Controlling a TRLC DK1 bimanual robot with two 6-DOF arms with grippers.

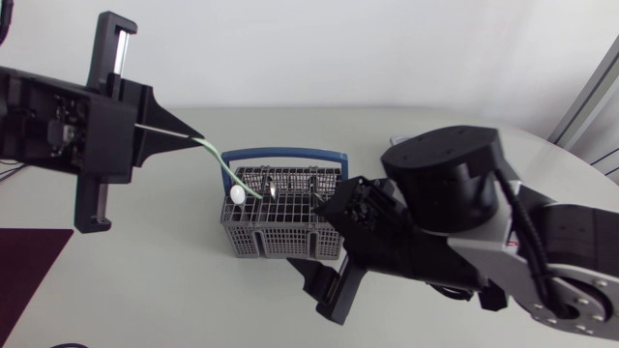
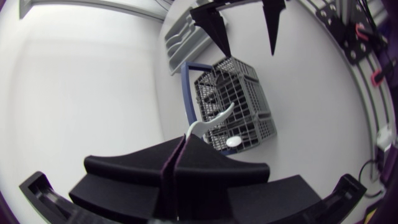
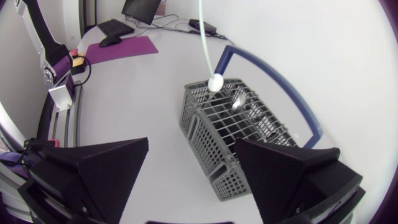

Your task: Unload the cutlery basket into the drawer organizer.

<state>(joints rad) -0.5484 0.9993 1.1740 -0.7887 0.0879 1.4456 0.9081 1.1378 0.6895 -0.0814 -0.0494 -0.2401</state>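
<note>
My left gripper [image 1: 196, 135] [image 2: 183, 139] is shut on the bowl end of a thin pale green spoon [image 1: 221, 166] [image 2: 212, 118]. A small white round item sits at the left end of the grey cutlery basket [image 1: 276, 237] [image 2: 249, 93] [image 3: 214, 134] with a blue handle. A metal spoon [image 1: 273, 188] [image 3: 238, 99] and other cutlery stand in the basket. My right gripper [image 1: 324, 269] [image 2: 245, 25] [image 3: 191, 146] is open beside the basket's right end, with nothing between its fingers. The grey drawer organizer [image 2: 186, 34] lies beyond the basket in the left wrist view.
A purple mat [image 1: 29, 271] [image 3: 121, 48] lies at the table's left edge. My right arm's bulky links [image 1: 455, 193] fill the table's right half, covering the surface beneath them.
</note>
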